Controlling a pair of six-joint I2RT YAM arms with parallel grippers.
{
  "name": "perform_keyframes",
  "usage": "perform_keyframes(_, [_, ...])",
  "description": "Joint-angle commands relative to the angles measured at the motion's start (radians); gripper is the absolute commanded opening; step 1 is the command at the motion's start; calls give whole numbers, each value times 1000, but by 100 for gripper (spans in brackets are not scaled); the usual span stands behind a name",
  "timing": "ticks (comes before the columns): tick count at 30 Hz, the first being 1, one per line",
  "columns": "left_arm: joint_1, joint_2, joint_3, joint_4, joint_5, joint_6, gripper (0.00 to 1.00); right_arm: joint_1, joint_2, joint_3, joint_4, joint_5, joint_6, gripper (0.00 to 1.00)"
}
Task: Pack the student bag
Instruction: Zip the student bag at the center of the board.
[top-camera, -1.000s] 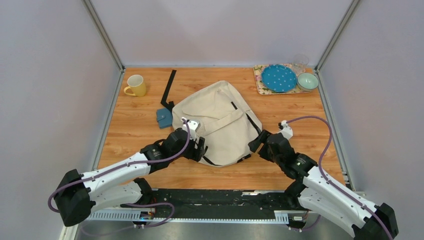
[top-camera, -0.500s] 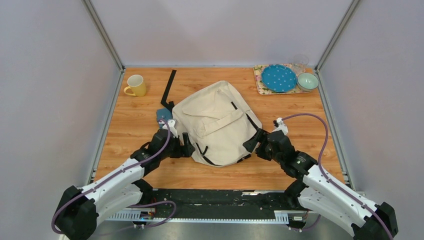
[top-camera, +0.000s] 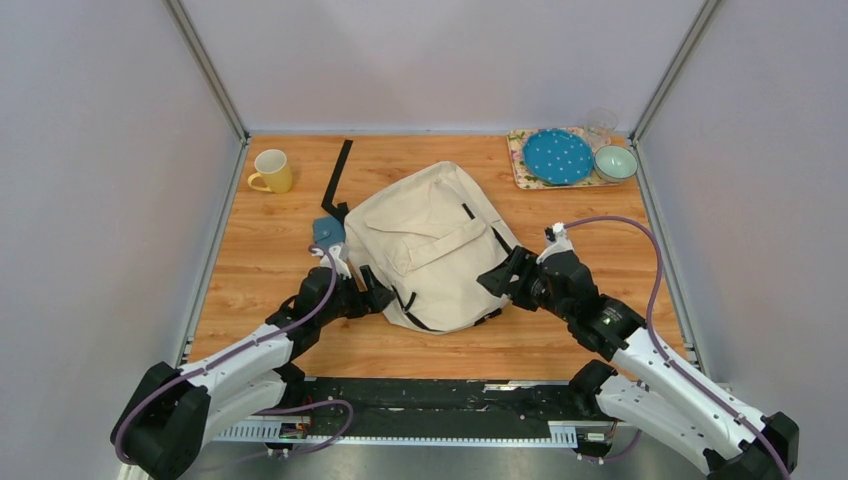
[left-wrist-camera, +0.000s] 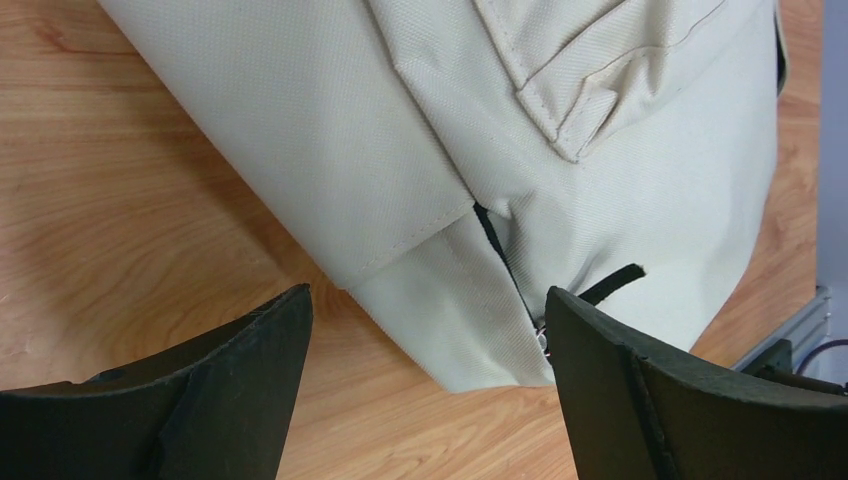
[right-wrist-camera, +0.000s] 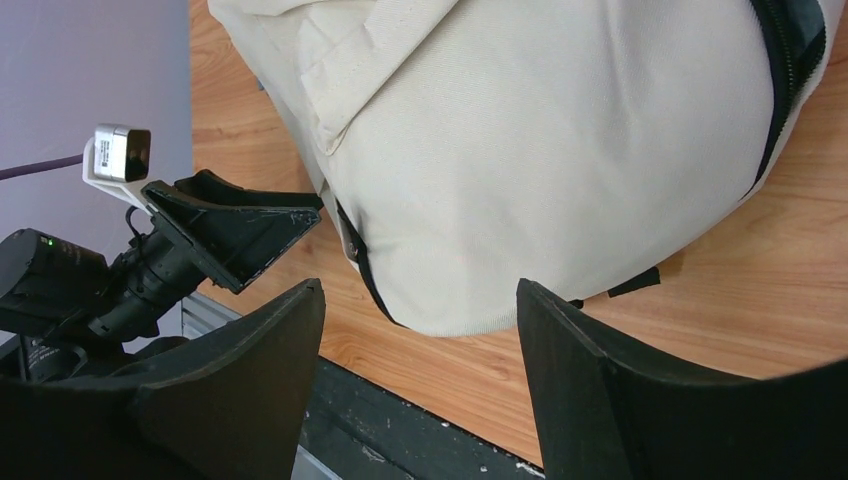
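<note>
Lying flat near the middle of the orange-brown wooden tabletop (top-camera: 250, 280), flap pocket facing up: the large cream fabric student bag (top-camera: 430, 235) with black straps and black zippers. Flanked at its near end by both arms. At the near left corner, the black two-finger left gripper (top-camera: 370, 290), jaws spread wide and holding nothing. From the left wrist view, the same gripper (left-wrist-camera: 428, 305) low over the wood with the bag (left-wrist-camera: 600, 140) corner lying in the gap, close by the right-hand finger, contact there impossible to judge. At the near right side, the black two-finger right gripper (top-camera: 503, 274), likewise parted wide and empty. From the right wrist view, that gripper (right-wrist-camera: 420, 295) with the rounded cream bottom of the bag (right-wrist-camera: 560, 150) just ahead of the fingertips and apart from them, and the left gripper (right-wrist-camera: 235, 230) visible beyond, at the bag's other side. Tucked against the bag's far left edge, a small blue fabric pouch (top-camera: 326, 231), and past it a long flat black strap (top-camera: 338, 170) on the wood. In the far left corner, a yellow ceramic mug (top-camera: 270, 170). In the far right corner, a floral rectangular tray (top-camera: 520, 170) carrying a blue polka-dot plate (top-camera: 557, 156) and a pale green bowl (top-camera: 615, 162), with a clear glass (top-camera: 601, 124) at its far edge.
</note>
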Motion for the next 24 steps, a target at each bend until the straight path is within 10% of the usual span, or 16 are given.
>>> perform_keyframes(1, [12,5,-29,187,32,-65,93,7,27,50,9,-23,-20,73])
perform_keyframes(13, [18,183,47,176,58,-98,88,128,235,145,68,-43,-50,69])
perform_keyframes(24, [22,217,39,191,82,-101,36,286,596,304,144,-3,-50,59])
